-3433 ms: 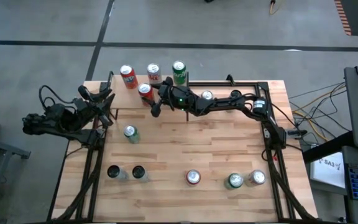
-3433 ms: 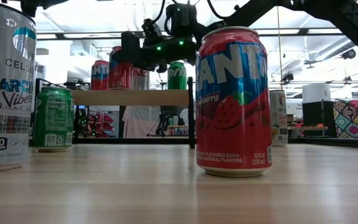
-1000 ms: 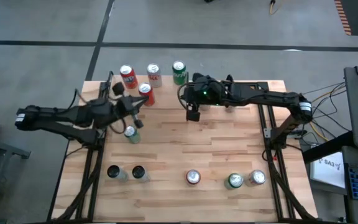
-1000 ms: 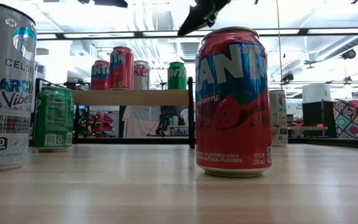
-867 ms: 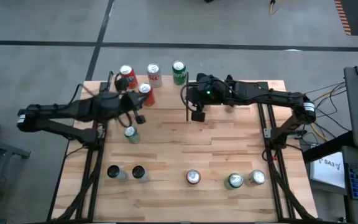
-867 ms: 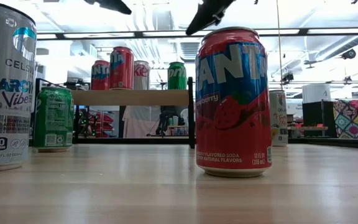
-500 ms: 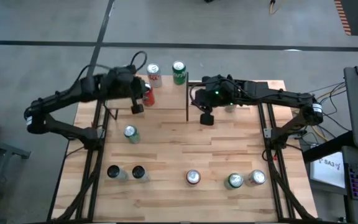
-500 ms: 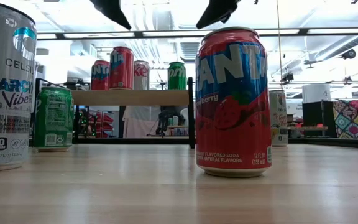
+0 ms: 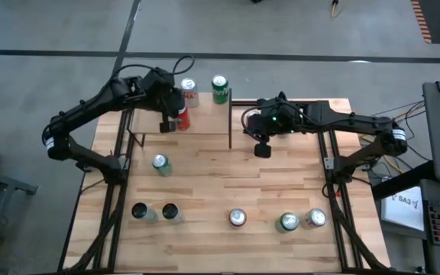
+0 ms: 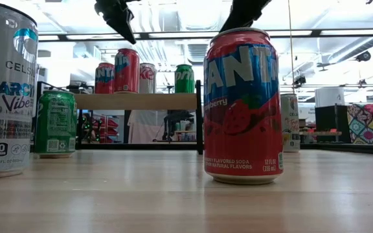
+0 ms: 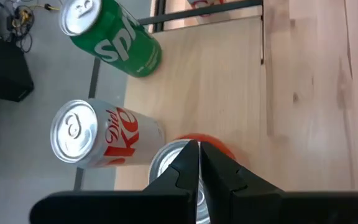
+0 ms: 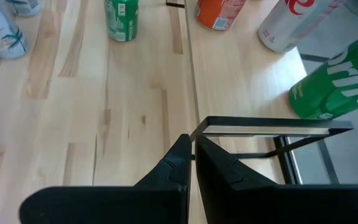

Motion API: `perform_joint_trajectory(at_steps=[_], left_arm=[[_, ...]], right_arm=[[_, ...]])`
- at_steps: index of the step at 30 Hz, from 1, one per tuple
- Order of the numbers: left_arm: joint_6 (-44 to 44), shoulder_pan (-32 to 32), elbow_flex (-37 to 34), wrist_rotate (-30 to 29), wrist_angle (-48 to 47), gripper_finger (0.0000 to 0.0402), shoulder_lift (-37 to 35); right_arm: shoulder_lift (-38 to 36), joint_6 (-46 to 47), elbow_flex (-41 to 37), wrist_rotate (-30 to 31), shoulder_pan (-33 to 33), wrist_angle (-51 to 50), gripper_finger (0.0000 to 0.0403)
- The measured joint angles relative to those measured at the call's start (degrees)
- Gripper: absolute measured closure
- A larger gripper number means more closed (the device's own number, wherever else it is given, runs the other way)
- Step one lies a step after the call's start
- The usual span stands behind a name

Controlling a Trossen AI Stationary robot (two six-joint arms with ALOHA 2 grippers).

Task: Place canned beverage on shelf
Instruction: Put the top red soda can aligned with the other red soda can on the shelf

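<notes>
Low view shows four cans standing on the small light-wood shelf with black posts [image 9: 205, 114]: a green Sprite can [image 9: 220, 88], a silver Diet Coke can [image 9: 189, 90] and two red ones. Left gripper [image 9: 166, 124] hovers shut and empty above them; right gripper [image 9: 262, 150], shut and empty, hangs nearby. Eight cans remain on the plank tabletop [image 9: 205, 183].

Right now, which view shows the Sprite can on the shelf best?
Left wrist view: the Sprite can shows whole, top and label. High view shows its top and part of its side, small; low view its front, far off; right wrist view crops it.
</notes>
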Motion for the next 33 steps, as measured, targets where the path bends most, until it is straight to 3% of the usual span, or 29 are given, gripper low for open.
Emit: perform_joint_trajectory(at_steps=[21,33], left_arm=[[-0.17,0.57,0.0,-0.5,-1.55,0.0401,0.52],[-2.39,0.83,-0.11,-0.5,-2.16,0.0401,0.52]], right_arm=[[1.44,9.36,-1.39,0.61,0.0,0.64,0.039],[1.42,8.92,-1.39,0.62,0.01,0.64,0.039]])
